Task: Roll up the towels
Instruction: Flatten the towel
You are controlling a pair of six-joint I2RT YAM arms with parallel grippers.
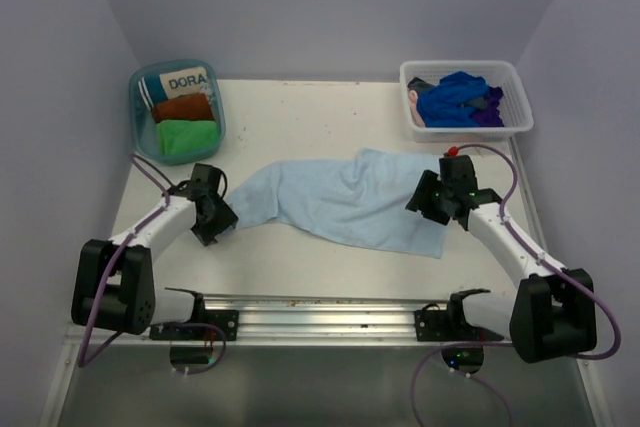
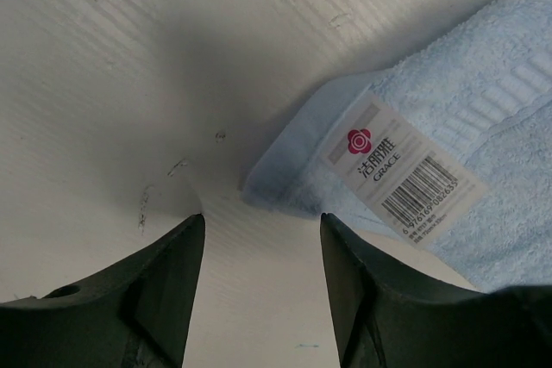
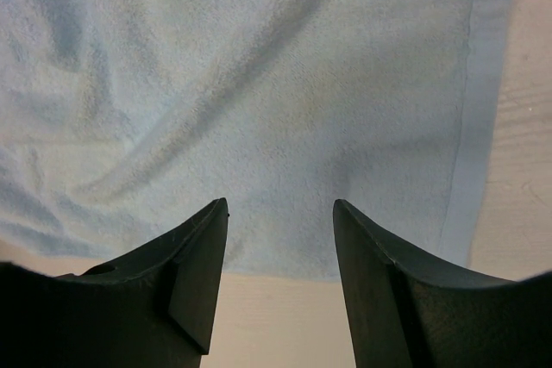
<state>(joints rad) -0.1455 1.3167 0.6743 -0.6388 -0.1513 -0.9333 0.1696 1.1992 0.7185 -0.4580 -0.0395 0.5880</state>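
Tabletop [image 1: 300, 127], pale and scuffed, is covered across its middle by the light blue towel [image 1: 340, 202], which is spread flat but rumpled, with its narrower end to the left and its wider end to the right. At the far right corner a white basket [image 1: 465, 133] is set, and in it a dark blue towel [image 1: 455, 97] is heaped beside a purple towel [image 1: 490, 117]; something pale pink at the basket's left end is too small to be identified. At the far left a teal tub [image 1: 133, 112] is placed, in which three rolls are packed side by side: a white-and-teal item printed "DORA" [image 1: 185, 80] farthest back, a rust-brown towel [image 1: 185, 107] in the middle, and a bright green towel [image 1: 188, 135] nearest.

The left gripper [image 2: 261, 221] is held low over bare table just beside the light blue towel's left corner, fingers spread and nothing between them. The right gripper [image 3: 280, 204] is poised over the same towel near its right hem, fingers likewise parted and unloaded. A barcode label [image 2: 401, 174] marked "GRACE" is seen on the left corner.
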